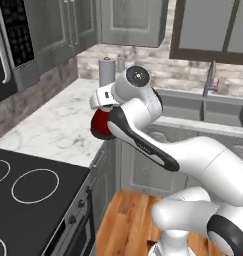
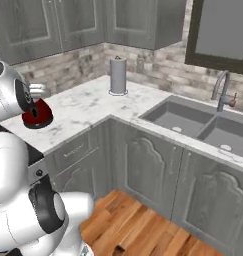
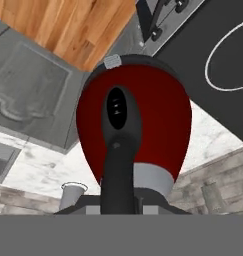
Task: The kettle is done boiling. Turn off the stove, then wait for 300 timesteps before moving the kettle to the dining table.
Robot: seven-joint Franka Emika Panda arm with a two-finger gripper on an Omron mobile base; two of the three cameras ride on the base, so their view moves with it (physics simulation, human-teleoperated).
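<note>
Tool clamped on red kettle handle.
Kettle held above the marble counter edge, right of the stove, near the paper towel roll; sink well apart.

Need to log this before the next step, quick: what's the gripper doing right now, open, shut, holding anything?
Gripper: shut on the kettle, gripping its dark looped handle above the marble counter beside the stove.
</note>
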